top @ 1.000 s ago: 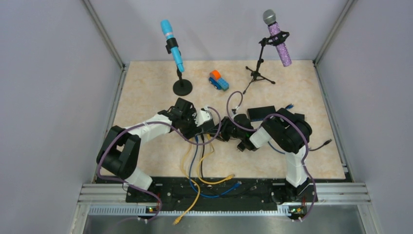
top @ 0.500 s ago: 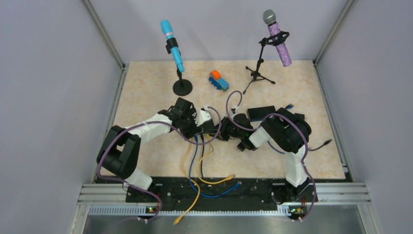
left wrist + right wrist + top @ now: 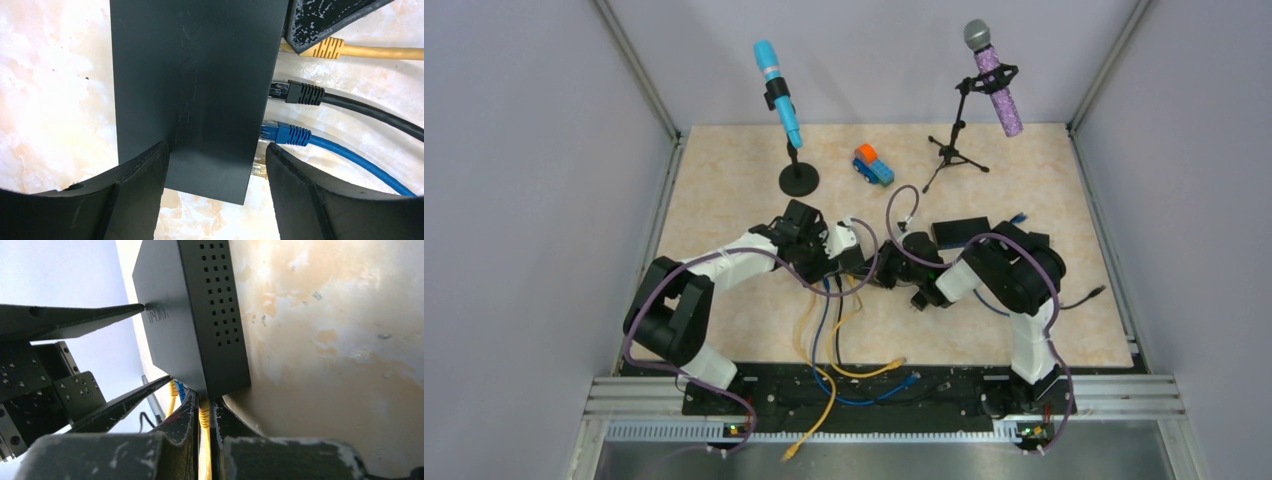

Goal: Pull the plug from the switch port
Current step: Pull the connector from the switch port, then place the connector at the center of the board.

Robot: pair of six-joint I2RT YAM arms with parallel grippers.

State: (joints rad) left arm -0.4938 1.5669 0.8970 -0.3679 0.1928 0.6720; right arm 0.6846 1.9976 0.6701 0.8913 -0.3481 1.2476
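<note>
Change since earlier: right gripper jaws have pinched shut.
Top view: left gripper faces it, tips nearly meeting.
Left wrist view: jaws clamp the black switch between them; blue plug just beside.
Right wrist view: yellow plug pinched between jaws, seated in its port.
Progress: grasp made; pull remains.

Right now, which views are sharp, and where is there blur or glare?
Top external: evenly lit, sharp throughout. Left wrist: switch crisp, left gripper's fingers slightly soft. Right wrist: right gripper's fingers fairly sharp around the yellow plug, glare on the tabletop.
</note>
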